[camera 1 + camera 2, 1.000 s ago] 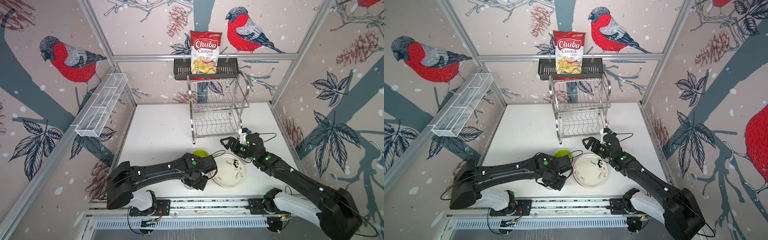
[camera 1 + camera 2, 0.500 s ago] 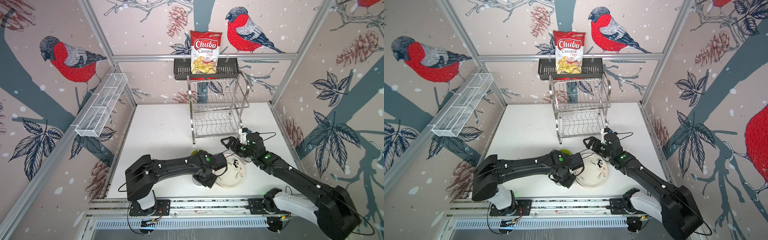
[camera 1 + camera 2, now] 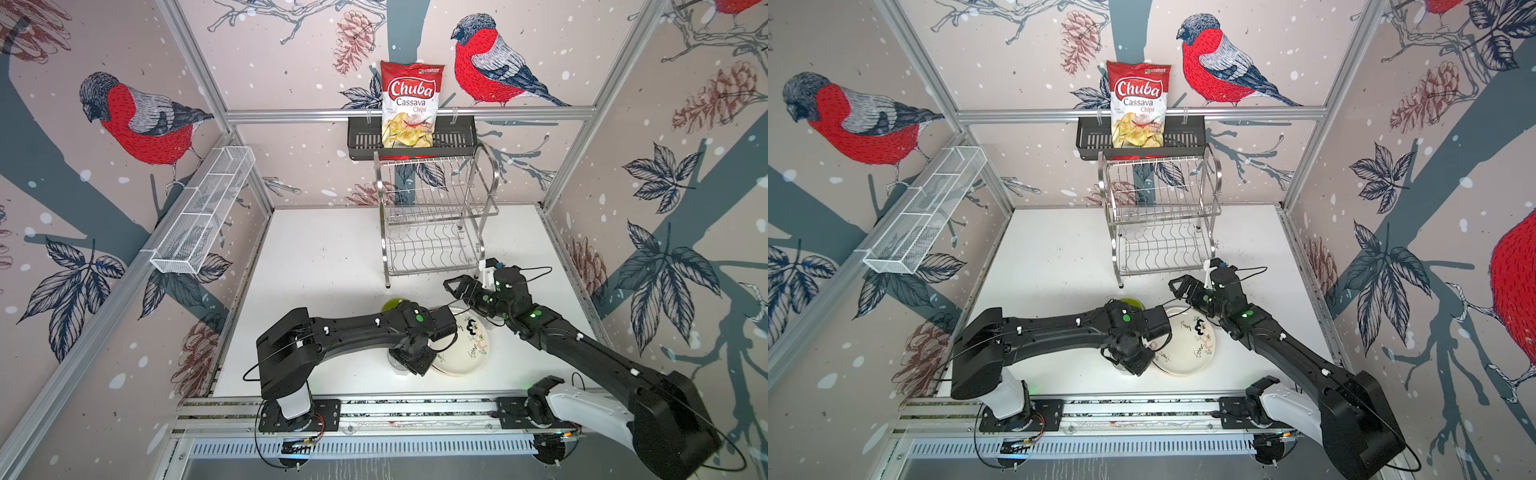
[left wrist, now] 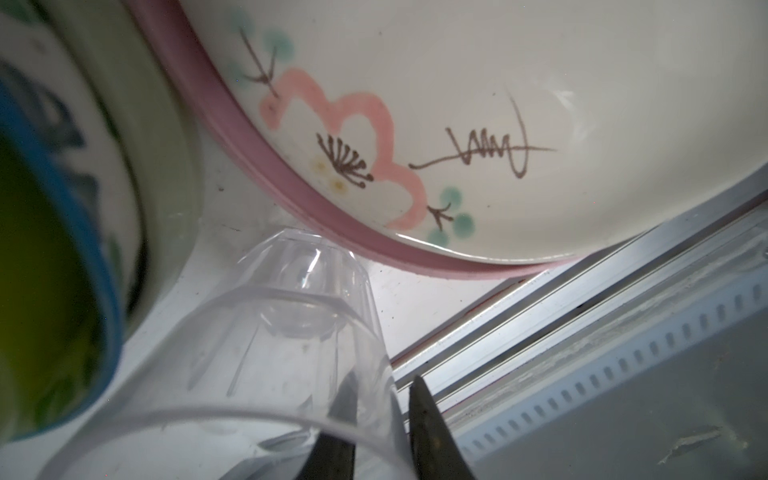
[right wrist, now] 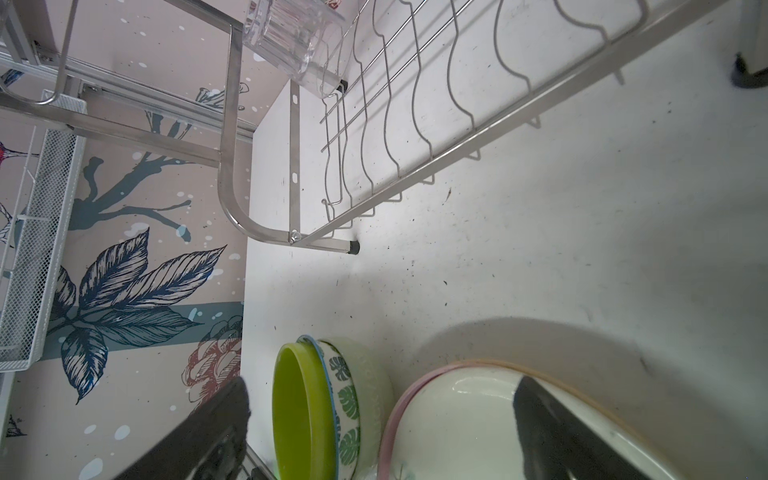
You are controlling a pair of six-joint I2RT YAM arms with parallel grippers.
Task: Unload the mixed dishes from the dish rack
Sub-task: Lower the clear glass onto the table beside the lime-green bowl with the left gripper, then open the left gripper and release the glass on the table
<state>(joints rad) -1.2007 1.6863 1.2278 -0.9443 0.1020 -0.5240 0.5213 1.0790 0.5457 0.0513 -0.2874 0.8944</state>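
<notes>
The dish rack (image 3: 432, 216) (image 3: 1163, 216) stands at the back with one clear tumbler (image 5: 291, 37) left in it. In front, the cream doodled plate (image 3: 469, 349) tops a stack over the pink plate (image 4: 266, 149). Beside it nest the lime bowl (image 5: 299, 411) and the leaf-patterned bowl (image 5: 345, 395). Another clear tumbler (image 4: 291, 324) stands on the table between bowls and plates. My left gripper (image 4: 384, 376) (image 3: 405, 365) points down over its rim, one finger inside and one outside, slightly parted. My right gripper (image 5: 382, 386) (image 3: 461, 291) hovers wide open and empty above the stacks.
A red-and-white chips bag (image 3: 411, 108) sits in a black basket (image 3: 365, 139) on the back wall above the rack. A white mesh tray (image 3: 203, 212) hangs on the left wall. The aluminium rail (image 4: 582, 291) runs just past the plates.
My left arm has swung right with the tumbler, down beside the plate stack. Its jaws have parted a little. The right arm has barely moved.
</notes>
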